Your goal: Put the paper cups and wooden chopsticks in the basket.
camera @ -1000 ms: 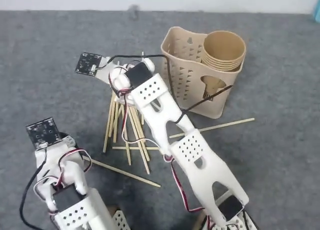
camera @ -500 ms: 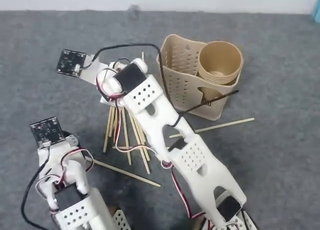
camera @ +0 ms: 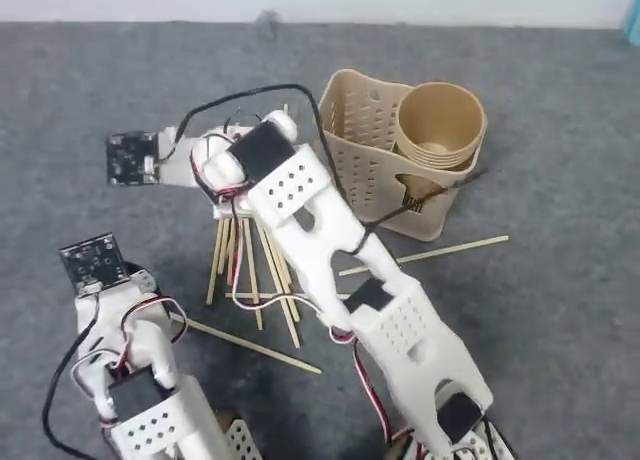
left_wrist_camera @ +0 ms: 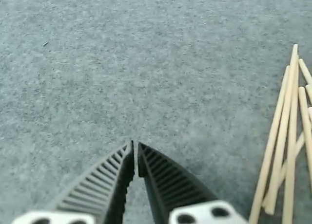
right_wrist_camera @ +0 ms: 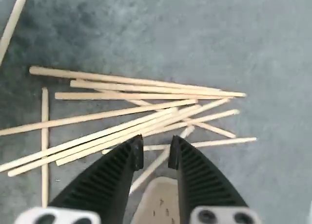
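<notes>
Right arm (camera: 310, 210) has swung its wrist leftward over the last second. Its camera board (camera: 130, 158) went farther left over bare carpet (camera: 560, 280) and dropped lower in the high view. Basket shifted a little early on, then stayed put. Left arm (camera: 140, 380) same spot.

Right gripper (right_wrist_camera: 155, 145): black ribbed jaws a small way apart, nothing held, hanging over the chopsticks (right_wrist_camera: 136, 95). One stick passes under the gap.

Left gripper (left_wrist_camera: 135, 145): black ribbed jaws all but closed, only a sliver between the tips, empty, over bare carpet with chopsticks (left_wrist_camera: 287, 136) off to one side.

Chopsticks (camera: 250, 270): pale bare wood, thin straight sticks. They lie in a loose crossed fan on the carpet under the right arm's wrist, just beside the basket and outside it. One stray (camera: 430, 252) lies in front of the basket. Another stray (camera: 245, 342) lies between the two arms.

Cups (camera: 440, 120): tan paper, nested in an upright stack, rims stepped, inside the basket at its right end in the high view.

Basket: beige plastic, rounded-corner box, walls perforated with rows of small slots. A dark patch on its front wall is too small to make out.

Black cable (camera: 430, 198) runs from the right arm across the basket's front. Carpet: grey, short nubby pile.
</notes>
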